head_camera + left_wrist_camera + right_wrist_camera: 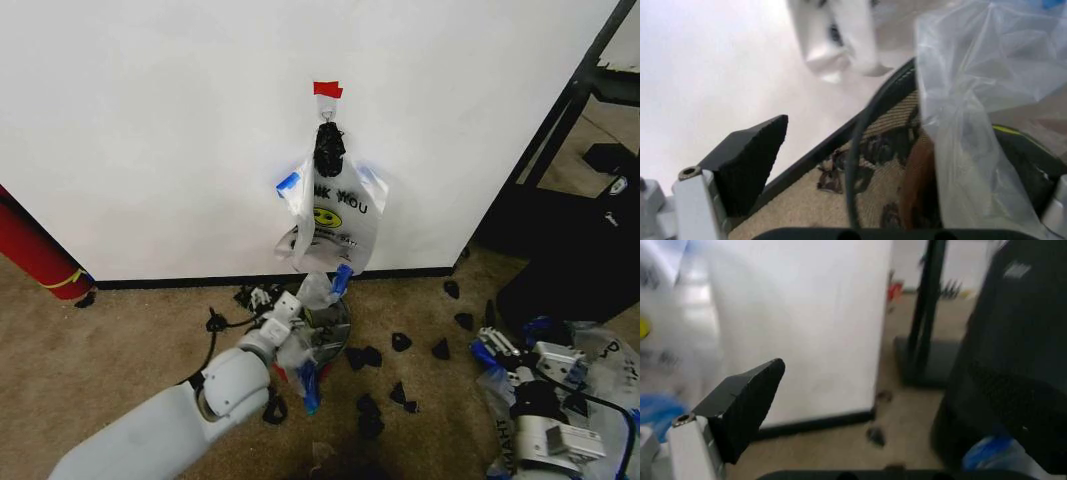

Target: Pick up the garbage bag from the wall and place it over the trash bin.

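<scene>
Red cylinder (35, 250) leans at wall (150, 130) far left; ignore it.

Your left claw (300, 300) sits low over trash bin (338, 325), jaws open beside clear plastic sheet (973, 115). Risk: that plastic drags, tips bin.

Garbage bag (335, 215) hangs on hook (327, 118) under red tape (327, 89), directly above bin. Handles look bunched at hook; pulling straight down could tear film or snag.

Black scraps (400, 342) litter floor.

Right claw (497, 350) at right among other bags; open, holding nothing.
</scene>
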